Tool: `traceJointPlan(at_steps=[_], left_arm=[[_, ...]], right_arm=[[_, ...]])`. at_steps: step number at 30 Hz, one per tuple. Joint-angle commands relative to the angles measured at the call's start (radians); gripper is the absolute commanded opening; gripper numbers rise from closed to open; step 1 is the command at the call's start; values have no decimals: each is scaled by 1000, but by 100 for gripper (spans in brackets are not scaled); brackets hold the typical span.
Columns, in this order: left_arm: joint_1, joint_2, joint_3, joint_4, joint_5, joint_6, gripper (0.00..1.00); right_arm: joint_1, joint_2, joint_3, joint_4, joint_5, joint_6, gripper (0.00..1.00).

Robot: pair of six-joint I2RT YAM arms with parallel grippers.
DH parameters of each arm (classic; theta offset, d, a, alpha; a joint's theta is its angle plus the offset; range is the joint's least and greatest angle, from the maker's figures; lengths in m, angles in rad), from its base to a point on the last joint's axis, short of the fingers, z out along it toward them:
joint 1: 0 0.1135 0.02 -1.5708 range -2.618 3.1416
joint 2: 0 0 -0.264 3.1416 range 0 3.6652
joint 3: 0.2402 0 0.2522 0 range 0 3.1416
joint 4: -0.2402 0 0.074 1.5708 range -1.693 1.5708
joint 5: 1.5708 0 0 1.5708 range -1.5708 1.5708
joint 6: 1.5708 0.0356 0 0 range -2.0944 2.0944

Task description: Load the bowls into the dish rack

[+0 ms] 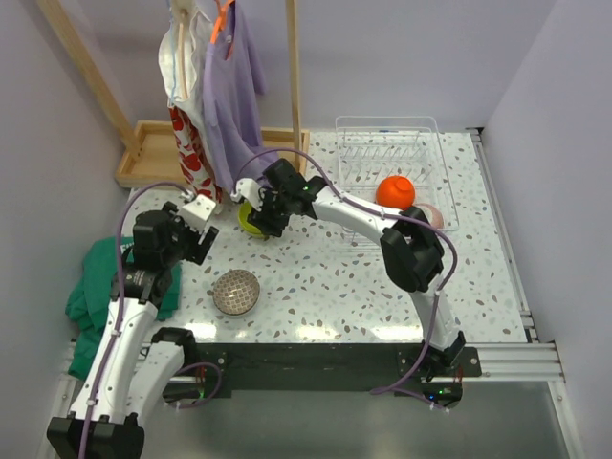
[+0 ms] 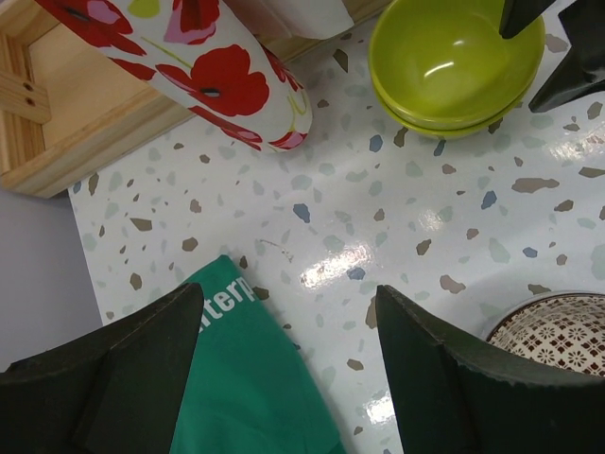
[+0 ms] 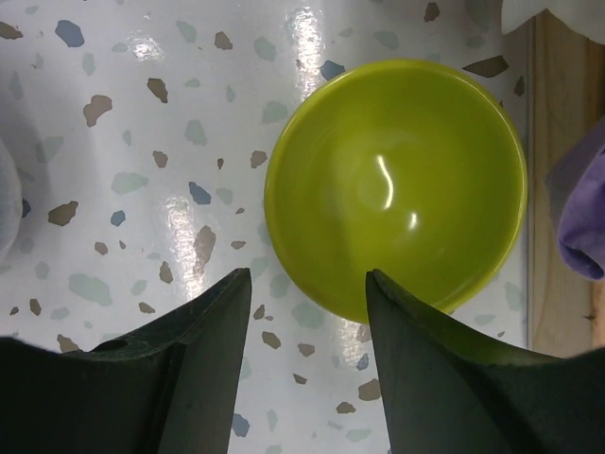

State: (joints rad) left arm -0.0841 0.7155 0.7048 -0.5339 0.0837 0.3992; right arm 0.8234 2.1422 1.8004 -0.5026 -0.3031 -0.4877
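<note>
Dish rack (image 1: 384,145) holds the orange bowl (image 1: 395,191), with a pinkish bowl (image 1: 432,216) at its near corner. Left of the rack, the green bowl (image 3: 397,189) sits mouth up on the table, its near rim between the right pincer's (image 3: 307,279) open jaws. The left pincer (image 2: 288,293) gapes open too.

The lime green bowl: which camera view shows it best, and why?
Right wrist: the lime green bowl fills the frame from above, rim and inside nearly whole. Left wrist shows it cropped at the top edge; top external shows a sliver beside the right gripper.
</note>
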Motion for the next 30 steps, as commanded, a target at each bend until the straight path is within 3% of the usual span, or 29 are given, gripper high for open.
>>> traceJointPlan(at_steps=[1, 23, 30], left_arm=[[17, 5, 24, 52, 37, -37, 79], [46, 15, 4, 78, 73, -57, 78], [50, 12, 5, 80, 79, -59, 78]], right_arm=[[3, 10, 59, 36, 27, -18, 55], [16, 74, 88, 12, 9, -43, 32], [22, 51, 99, -7, -8, -48, 9]])
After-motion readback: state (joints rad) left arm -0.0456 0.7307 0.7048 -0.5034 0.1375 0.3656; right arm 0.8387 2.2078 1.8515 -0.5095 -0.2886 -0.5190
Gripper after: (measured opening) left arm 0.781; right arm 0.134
